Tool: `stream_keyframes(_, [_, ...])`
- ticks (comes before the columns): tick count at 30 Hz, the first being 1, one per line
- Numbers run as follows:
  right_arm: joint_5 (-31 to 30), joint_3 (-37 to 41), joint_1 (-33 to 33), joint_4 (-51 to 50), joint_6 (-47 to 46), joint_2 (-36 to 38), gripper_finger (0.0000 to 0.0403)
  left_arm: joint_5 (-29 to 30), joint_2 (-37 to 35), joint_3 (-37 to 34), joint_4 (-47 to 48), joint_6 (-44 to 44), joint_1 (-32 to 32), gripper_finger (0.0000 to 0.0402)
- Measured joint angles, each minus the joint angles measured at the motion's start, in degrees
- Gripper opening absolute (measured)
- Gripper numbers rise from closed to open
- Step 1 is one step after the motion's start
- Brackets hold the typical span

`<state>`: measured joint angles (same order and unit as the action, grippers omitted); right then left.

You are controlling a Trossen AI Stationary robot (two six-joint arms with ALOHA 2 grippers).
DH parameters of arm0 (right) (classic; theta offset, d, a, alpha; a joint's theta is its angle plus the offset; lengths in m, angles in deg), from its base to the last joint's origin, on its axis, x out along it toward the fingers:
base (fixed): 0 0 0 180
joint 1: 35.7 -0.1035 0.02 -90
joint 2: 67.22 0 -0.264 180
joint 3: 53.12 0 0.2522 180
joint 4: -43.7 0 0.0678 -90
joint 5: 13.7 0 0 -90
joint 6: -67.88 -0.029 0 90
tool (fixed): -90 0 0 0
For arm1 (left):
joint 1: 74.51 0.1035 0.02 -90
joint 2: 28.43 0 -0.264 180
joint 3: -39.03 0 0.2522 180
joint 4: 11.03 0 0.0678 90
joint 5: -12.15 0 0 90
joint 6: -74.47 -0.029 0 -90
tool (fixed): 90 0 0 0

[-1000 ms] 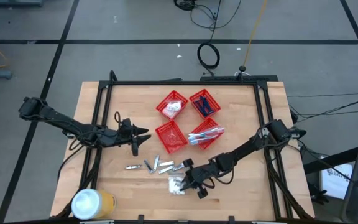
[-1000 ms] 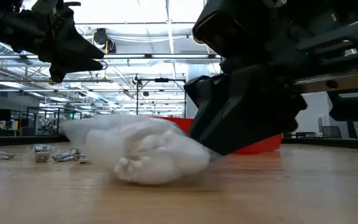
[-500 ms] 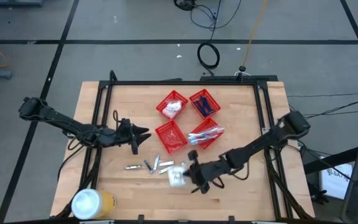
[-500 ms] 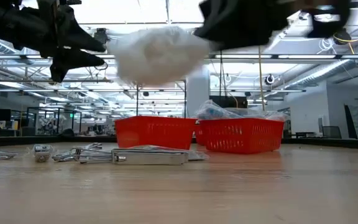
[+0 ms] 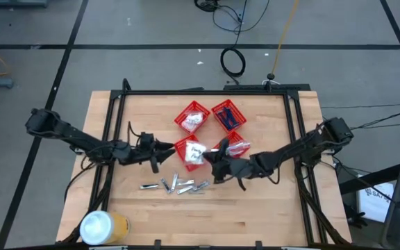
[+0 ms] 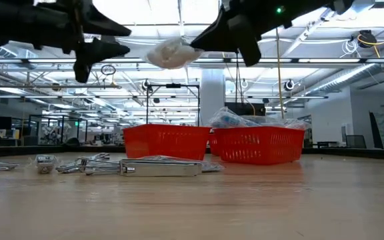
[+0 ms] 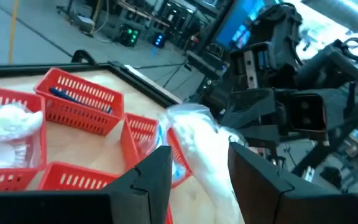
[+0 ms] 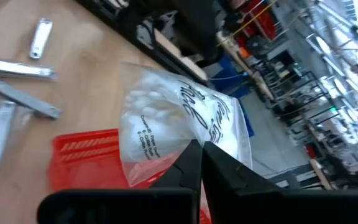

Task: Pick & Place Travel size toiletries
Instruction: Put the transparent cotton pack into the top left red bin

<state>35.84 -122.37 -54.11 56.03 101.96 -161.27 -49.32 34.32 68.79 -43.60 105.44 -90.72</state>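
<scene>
Only from the right wrist, bag (image 8: 179, 127) print shows.

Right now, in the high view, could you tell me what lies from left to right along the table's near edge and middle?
yellow can → left gripper → metal clippers → right gripper, holding a clear bag

High view: overhead, facing straight down, taking in the whole bench (image 5: 117, 132) and the floor around it. Low view: at bench-top level, facing across the surface into the hall beyond, close to the wood. Each wrist view looks forward from its arm, near the red baskets (image 7: 79, 102). All four views share the baskets (image 6: 165, 141) and the clear bag (image 8: 166, 124).
</scene>
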Motion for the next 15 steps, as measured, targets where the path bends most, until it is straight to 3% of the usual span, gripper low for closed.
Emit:
stream_keyframes(6, [0.2, 1.9, 2.1, 7.3, 4.4, -0.1, 0.0000, -0.1, 6.6, 2.6, -1.2, 6.7, 3.9, 0.0152])
stream_keyframes(9, [3.3, 1.9, 2.6, 8.2, 5.9, 0.0, 0.0000, -0.1, 9.6, 4.7, -1.2, 9.5, 5.6, 0.0152])
stream_keyframes(15, [6.1, 1.9, 3.8, 8.0, 5.5, 0.0, 0.0000, -2.1, 13.2, 8.5, -0.9, 8.2, 7.3, 0.0152])
